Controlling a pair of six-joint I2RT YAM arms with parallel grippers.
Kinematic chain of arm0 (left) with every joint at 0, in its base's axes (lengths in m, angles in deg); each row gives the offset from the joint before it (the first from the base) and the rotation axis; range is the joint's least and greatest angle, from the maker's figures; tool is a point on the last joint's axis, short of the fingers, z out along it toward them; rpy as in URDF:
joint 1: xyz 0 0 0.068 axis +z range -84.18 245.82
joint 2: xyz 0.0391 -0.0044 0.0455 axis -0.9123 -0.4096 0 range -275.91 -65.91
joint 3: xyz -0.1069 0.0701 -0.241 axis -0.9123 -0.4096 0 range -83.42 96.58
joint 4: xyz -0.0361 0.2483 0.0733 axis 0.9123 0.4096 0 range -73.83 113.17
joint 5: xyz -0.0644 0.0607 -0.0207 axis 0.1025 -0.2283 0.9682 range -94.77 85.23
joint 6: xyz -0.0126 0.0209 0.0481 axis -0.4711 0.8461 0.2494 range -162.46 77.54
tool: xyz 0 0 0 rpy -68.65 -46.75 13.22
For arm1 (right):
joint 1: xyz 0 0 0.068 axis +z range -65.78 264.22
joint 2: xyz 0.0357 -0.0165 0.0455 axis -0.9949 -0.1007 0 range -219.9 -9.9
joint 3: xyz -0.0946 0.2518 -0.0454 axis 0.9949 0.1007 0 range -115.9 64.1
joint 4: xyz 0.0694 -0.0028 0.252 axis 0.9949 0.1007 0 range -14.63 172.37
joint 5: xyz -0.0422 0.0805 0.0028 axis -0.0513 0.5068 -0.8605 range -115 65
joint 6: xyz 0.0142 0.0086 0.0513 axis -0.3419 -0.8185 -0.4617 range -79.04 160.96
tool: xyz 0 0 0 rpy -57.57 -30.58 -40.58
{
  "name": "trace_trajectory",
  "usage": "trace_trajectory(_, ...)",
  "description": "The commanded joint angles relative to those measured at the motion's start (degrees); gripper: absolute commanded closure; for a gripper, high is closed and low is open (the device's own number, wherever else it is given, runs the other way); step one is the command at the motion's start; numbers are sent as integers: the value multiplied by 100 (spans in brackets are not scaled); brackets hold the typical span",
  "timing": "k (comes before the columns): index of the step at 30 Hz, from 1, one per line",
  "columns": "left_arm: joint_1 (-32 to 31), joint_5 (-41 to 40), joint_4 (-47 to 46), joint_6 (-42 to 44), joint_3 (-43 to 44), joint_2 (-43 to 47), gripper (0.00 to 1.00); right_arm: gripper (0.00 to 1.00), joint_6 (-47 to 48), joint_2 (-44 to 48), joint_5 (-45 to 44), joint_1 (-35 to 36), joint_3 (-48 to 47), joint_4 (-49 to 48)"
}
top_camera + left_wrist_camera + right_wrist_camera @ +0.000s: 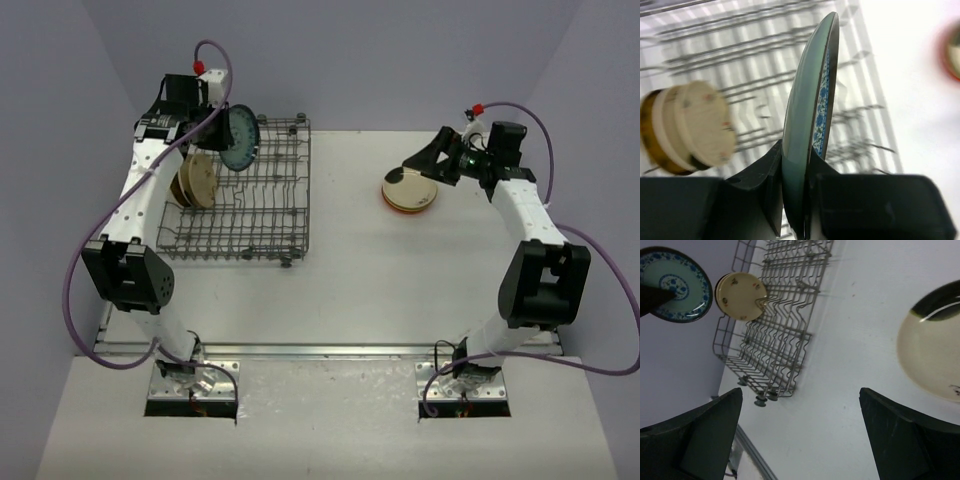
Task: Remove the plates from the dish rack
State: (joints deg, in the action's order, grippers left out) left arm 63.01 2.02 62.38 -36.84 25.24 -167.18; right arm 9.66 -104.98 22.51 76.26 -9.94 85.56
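While the left gripper (795, 172) pinches the teal plate (807, 100) by its rim, the plate stands on edge above the dish rack's (270, 215) 12 o'clock side, its patterned face apparently turned toward 4 o'clock. The right gripper (800, 405) gapes wide and empty by the stacked plates (408, 192) at 2 o'clock.

dish rack (262, 205): bare grey metal wire | teal-patterned plate (807, 125): glossy, smooth glaze | table (400, 280): matt white
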Motion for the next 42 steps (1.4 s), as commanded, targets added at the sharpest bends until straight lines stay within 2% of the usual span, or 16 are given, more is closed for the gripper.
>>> trace_trajectory(1, -179, 3455, -594, -191, -645, 624, 100, 1, 33, 525, 686, 678, 83, -791)
trace_trajectory(5, -562, 4528, -628, -374, -881, 696, 100, 3, 238, 673, 520, 1306, 40, -827)
trace_trajectory(16, -941, 5190, -683, -385, -1325, 703, 100, 26, 574, 280, 206, 2258, -553, -566)
trace_trajectory(18, -956, 5229, -683, -370, -1385, 705, 100, 38, 596, 193, 197, 2325, -620, -545)
trace_trajectory(20, -974, 5244, -663, -346, -1453, 692, 100, 44, 576, 108, 224, 2356, -655, -538)
trace_trajectory(25, -985, 5272, -578, -292, -1465, 603, 100, 53, 624, -4, 255, 2473, -769, -472)
trace_trajectory(27, -992, 5247, -578, -289, -1439, 585, 100, 64, 663, -18, 229, 2490, -784, -436)
trace_trajectory(28, -994, 5197, -578, -323, -1414, 573, 98, 77, 681, -19, 185, 2496, -787, -392)
trace_trajectory(29, -995, 5104, -579, -375, -1386, 560, 92, 90, 699, -16, 120, 2498, -781, -341)
trace_trajectory(30, -1001, 4919, -585, -445, -1363, 543, 77, 98, 716, -5, 16, 2486, -758, -294)
trace_trajectory(34, -971, 3205, -748, -918, -1357, 578, 11, 100, 405, -23, 73, 2145, -565, -290)
trace_trajectory(35, -913, 2887, -791, -991, -1362, 617, 0, 100, 302, -58, 73, 2003, -538, -290)
trace_trajectory(37, -673, 2229, -842, -1185, -1300, 617, 0, 100, -28, -162, 34, 1462, -475, -288)
trace_trajectory(39, -428, 1935, -849, -1302, -1249, 616, 0, 100, -148, -284, -49, 1049, -459, -252)
trace_trajectory(42, -27, 1255, -844, -1390, -1143, 637, 0, 100, 37, -588, -559, 347, -646, 154)
